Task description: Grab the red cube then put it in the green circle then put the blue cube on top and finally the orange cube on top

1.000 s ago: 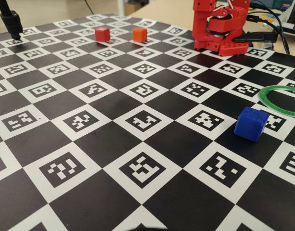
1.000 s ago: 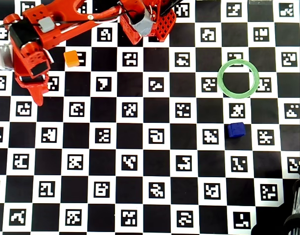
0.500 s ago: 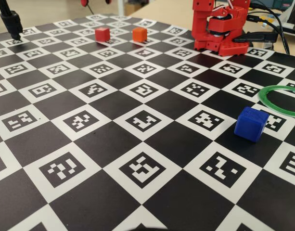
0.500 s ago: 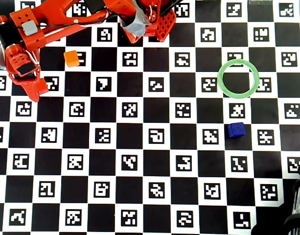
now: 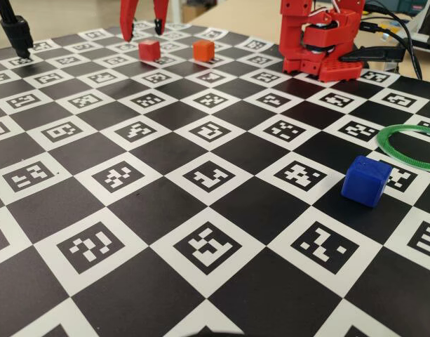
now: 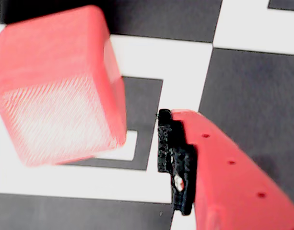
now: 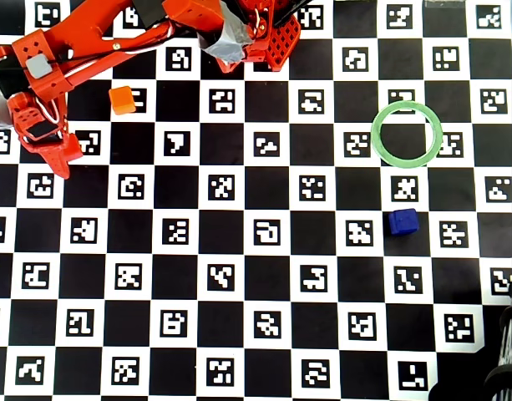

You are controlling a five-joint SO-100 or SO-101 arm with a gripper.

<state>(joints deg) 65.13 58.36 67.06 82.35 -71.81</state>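
In the fixed view, the end effector (image 5: 142,30) hangs with its two fingers spread apart, their tips just above and behind the red cube (image 5: 149,50), one to each side of it and not touching it. The red cube sits on the checkered table (image 5: 165,203), with the orange cube (image 5: 203,50) just to its right. The arm's red base (image 5: 320,42) stands farther right of the orange cube. The blue cube (image 5: 367,180) rests well apart from the red cube, toward the near right, just beside the green circle (image 5: 409,146), which lies flat and holds nothing.

In the wrist view, the red cube (image 6: 58,84) fills the upper left, blurred, standing on a white square of the table (image 6: 252,91). One finger (image 6: 223,167) with a black pad reaches in from the lower right, beside the cube and clear of it.

In the overhead view, the end effector (image 7: 53,149) is down-left of the orange cube (image 7: 122,99); the arm covers the red cube. The green circle (image 7: 378,142) lies far right of the orange cube, and the blue cube (image 7: 403,221) sits just below the ring.
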